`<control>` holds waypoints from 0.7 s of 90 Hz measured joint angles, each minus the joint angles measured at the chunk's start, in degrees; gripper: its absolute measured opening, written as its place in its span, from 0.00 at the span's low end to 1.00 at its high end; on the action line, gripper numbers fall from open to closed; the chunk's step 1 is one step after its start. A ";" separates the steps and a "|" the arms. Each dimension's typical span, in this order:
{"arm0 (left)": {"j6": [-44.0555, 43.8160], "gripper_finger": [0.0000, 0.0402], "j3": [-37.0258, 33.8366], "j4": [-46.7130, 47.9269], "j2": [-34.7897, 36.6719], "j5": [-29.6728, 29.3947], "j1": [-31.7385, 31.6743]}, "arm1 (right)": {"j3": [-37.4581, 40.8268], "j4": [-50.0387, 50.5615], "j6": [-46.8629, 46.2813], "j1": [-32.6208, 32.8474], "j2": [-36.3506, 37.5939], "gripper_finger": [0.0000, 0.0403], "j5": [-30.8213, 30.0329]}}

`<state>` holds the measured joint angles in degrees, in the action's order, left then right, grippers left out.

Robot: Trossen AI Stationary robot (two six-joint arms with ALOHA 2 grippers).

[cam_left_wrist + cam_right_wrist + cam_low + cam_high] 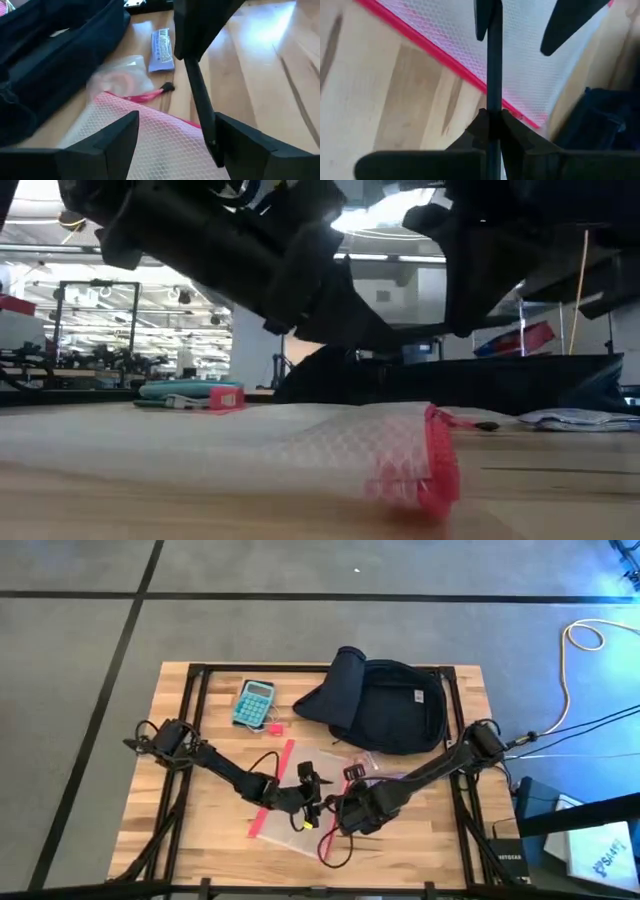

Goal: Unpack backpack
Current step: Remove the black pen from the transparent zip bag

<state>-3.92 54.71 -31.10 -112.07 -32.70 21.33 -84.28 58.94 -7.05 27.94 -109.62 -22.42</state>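
Note:
The dark navy backpack (390,705) lies on its side at the table's far right, also seen in the left wrist view (50,55). A clear red-edged mesh pouch (278,812) lies flat at the middle near side (150,140). Over it, my right gripper (336,812) is shut (490,120) on a thin straight black stick (490,65). My left gripper (308,792) hovers open (175,125) facing it. The stick's other end (212,145) lies close to one left finger; whether they touch, I cannot tell. My right gripper pinches the thin black stick between its two fingertips at one end (490,102). The stick runs straight out ahead of the fingers, in line with them, toward my left gripper and above the pouch.
A teal calculator (254,702) with a small red item (273,727) beside it lies at the far left. A purple-and-white packet (162,47) and a clear plastic bag (125,75) lie between the pouch and the backpack. Bare wood shows at the near left and near right.

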 joint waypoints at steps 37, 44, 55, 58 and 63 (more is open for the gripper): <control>0.73 0.26 0.01 -1.42 0.00 2.65 0.38 | -0.49 -0.02 -0.15 -0.71 -0.02 0.01 -0.43; 1.36 0.24 0.01 -1.37 0.00 2.40 0.68 | -0.49 -0.05 -0.14 -0.92 -0.02 0.01 -0.39; 1.36 0.23 0.01 -1.28 0.00 2.07 0.80 | -0.47 -0.28 -0.39 -1.12 -0.01 0.01 0.06; 1.36 0.23 0.01 -1.28 0.00 2.07 0.78 | -0.47 -0.39 -0.42 -1.13 -0.01 0.01 0.05; 1.36 0.23 0.01 -1.24 0.00 1.94 0.78 | -0.47 -0.42 -0.42 -1.13 0.00 0.01 0.11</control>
<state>-2.57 54.72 -32.34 -112.07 -30.77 22.11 -84.75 58.52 -7.46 26.81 -109.62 -22.31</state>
